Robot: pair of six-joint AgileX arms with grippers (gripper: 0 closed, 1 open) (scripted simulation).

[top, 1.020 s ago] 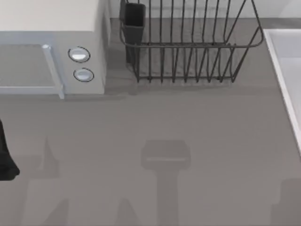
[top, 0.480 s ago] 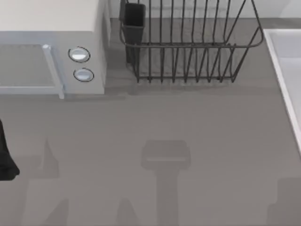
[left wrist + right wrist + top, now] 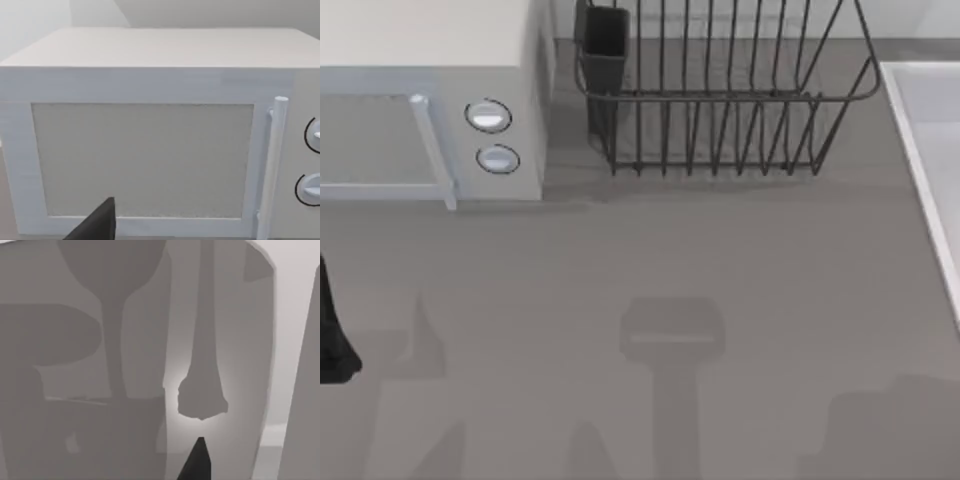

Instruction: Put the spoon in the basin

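Nearest in the top view lies bare grey table point(image 3: 650, 250) crossed by soft shadows, with a dark part of the left arm point(image 3: 332, 335) at the left edge. Farther back on the left stands a white microwave point(image 3: 430, 100) with a bar handle point(image 3: 432, 150) and two round knobs point(image 3: 490, 135); to its right stands a dark wire dish rack point(image 3: 720, 90) with a dark cup-like holder point(image 3: 605, 45) at its left end. The basin point(image 3: 925, 150) shows as a pale raised rim at the right edge, well apart from the rack's front. In the left wrist view, a dark tip of the left gripper point(image 3: 97, 225) sits before the microwave door point(image 3: 142, 160); whether it is open or closed cannot be told. The right wrist view shows grey shadowed surfaces and one dark pointed tip of the right gripper point(image 3: 197, 462), its opening likewise impossible to judge.
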